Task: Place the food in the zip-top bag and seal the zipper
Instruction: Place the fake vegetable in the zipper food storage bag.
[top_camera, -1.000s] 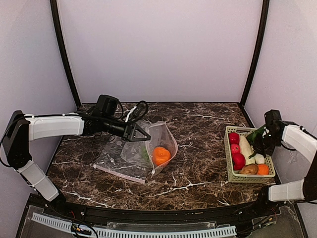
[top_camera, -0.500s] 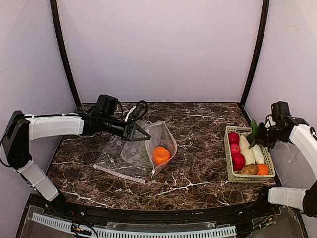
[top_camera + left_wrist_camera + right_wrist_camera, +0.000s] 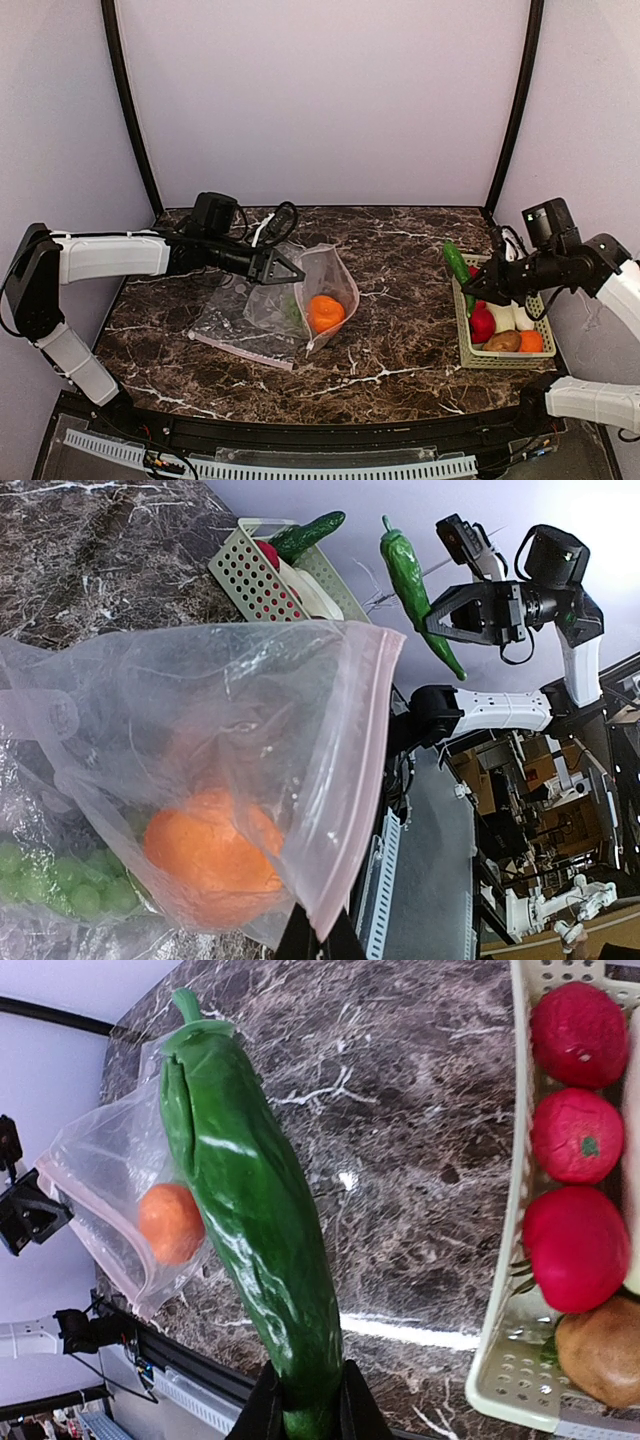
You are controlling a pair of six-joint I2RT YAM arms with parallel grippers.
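The right gripper (image 3: 305, 1405) is shut tight on the bottom end of a long green pepper (image 3: 250, 1210). The pepper is shiny and a bit bumpy, with a small curled stem at its far tip. It hangs in the air over the dark stone table (image 3: 400, 250), by the left side of the pale green basket (image 3: 463, 345). It touches nothing but the fingers.

In the basket lie three red apples (image 3: 575, 1135), a white radish (image 3: 505, 318), a brown potato (image 3: 600, 1355) and a small orange one (image 3: 531, 341).

Far over on the other side, the left gripper (image 3: 284, 268) pinches the edge of the zip-top bag (image 3: 230, 710). It holds the mouth up and open, facing the right arm. The bag is clear and crinkly. The zipper (image 3: 355, 780) is a thin pink strip along the mouth, and it is not pressed shut.

Inside the bag sit a round orange fruit (image 3: 210, 845) and some green grapes (image 3: 60, 885). The bag rests on the table left of the middle, well apart from the pepper. The rest of the bag (image 3: 225, 325) lies flat, nearer the left arm.
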